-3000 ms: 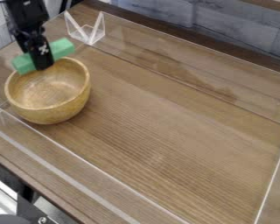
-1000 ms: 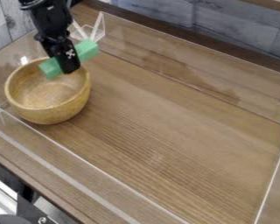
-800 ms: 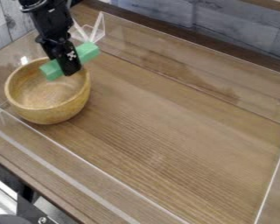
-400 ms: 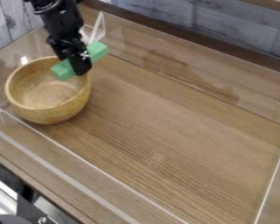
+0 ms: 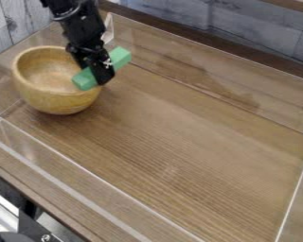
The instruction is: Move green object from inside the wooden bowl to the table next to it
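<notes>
Holding green object (image 5: 98, 69) beside wooden bowl (image 5: 46, 80), jaws clamped.

No text, label, brand, number or sign can be read on anything here.

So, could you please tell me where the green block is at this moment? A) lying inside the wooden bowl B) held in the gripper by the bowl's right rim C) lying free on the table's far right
B: the gripper clamps the green block beside the right rim of the wooden bowl.
</notes>
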`<state>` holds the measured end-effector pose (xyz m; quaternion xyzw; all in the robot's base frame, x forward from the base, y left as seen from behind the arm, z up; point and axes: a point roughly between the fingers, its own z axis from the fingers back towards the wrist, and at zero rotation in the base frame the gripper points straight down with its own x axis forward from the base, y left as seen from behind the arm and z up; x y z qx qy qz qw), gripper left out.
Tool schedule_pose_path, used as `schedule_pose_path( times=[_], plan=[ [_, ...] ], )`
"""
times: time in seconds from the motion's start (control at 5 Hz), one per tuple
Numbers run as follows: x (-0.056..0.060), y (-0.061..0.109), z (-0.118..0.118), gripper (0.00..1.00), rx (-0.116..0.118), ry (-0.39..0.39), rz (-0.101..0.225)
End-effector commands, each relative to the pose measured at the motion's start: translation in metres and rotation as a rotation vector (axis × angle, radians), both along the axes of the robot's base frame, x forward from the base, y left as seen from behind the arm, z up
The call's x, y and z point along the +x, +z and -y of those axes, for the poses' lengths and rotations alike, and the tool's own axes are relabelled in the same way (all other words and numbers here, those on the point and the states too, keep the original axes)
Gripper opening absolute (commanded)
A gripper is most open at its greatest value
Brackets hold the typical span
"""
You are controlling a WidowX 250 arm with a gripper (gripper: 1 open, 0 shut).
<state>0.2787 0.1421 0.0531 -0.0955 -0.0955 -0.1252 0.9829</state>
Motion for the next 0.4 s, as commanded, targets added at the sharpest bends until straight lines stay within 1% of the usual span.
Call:
schedule_pose_path(
  times=[0.0,0.2],
  plan=[
    [-0.0046,-0.0008,-0.0092,0.00,0.018,-0.017,0.020],
    [-0.0083,0.0071,-0.0148,0.00,0.006,-0.003,0.039]
  ],
)
